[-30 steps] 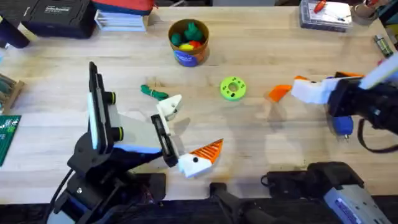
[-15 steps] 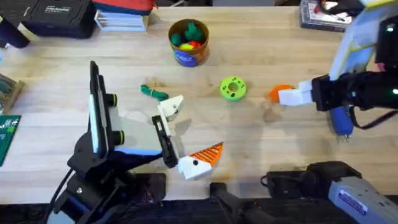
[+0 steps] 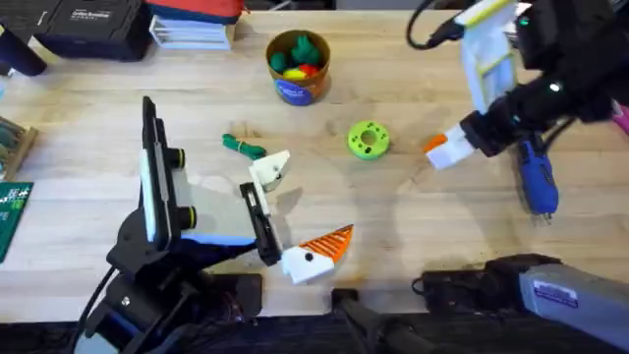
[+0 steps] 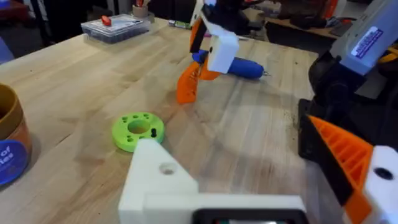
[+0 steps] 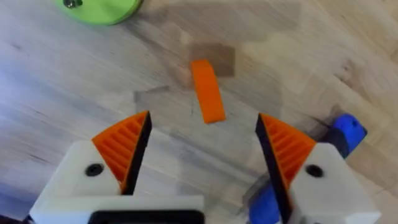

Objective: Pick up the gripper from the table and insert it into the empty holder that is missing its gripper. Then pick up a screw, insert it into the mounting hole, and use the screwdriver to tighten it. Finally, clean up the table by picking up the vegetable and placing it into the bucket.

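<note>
**Q:** Overhead: changed against the earlier frames?
**A:** Swung up toward the far edge: the right arm. Shifted only slightly: the right gripper (image 3: pixel 442 149), low over the orange fingertip piece (image 3: pixel 435 145). Now uncovered just behind that gripper: the screwdriver (image 3: pixel 536 177), half under the arm before. Unmoved: the left gripper (image 3: pixel 295 211), spread wide and holding nothing, with the empty holder (image 3: pixel 270 169) on one side. Also unmoved: the vegetable (image 3: pixel 244 147) just beyond the empty holder, the bucket (image 3: pixel 298 67) farther out past it, and the green disc (image 3: pixel 369 140) between the two grippers.

**Q:** Left wrist: hard to read?
**A:** Cut off at the frame edge near the left gripper (image 4: pixel 249 180): the bucket (image 4: pixel 9 143). Ahead: the green disc (image 4: pixel 138 130), then the right gripper (image 4: pixel 208 59) above the orange fingertip piece (image 4: pixel 186 84). Cannot tell whether the piece touches a finger. Partly hidden behind that gripper: the screwdriver (image 4: pixel 239 65).

**Q:** Right wrist?
**A:** Jaws wide on the right gripper (image 5: pixel 204 134), closed on nothing. Flat on the wood between its fingers: the orange fingertip piece (image 5: pixel 207 90), with its white block not discernible. Cropped beside one finger: the screwdriver (image 5: pixel 345 130). Cropped ahead: the green disc (image 5: pixel 99 7).

**Q:** Surface and room?
**A:** Pale wood-plank table (image 3: pixel 413 246), with cases and boxes along the far edge. Dim clutter behind.
</note>
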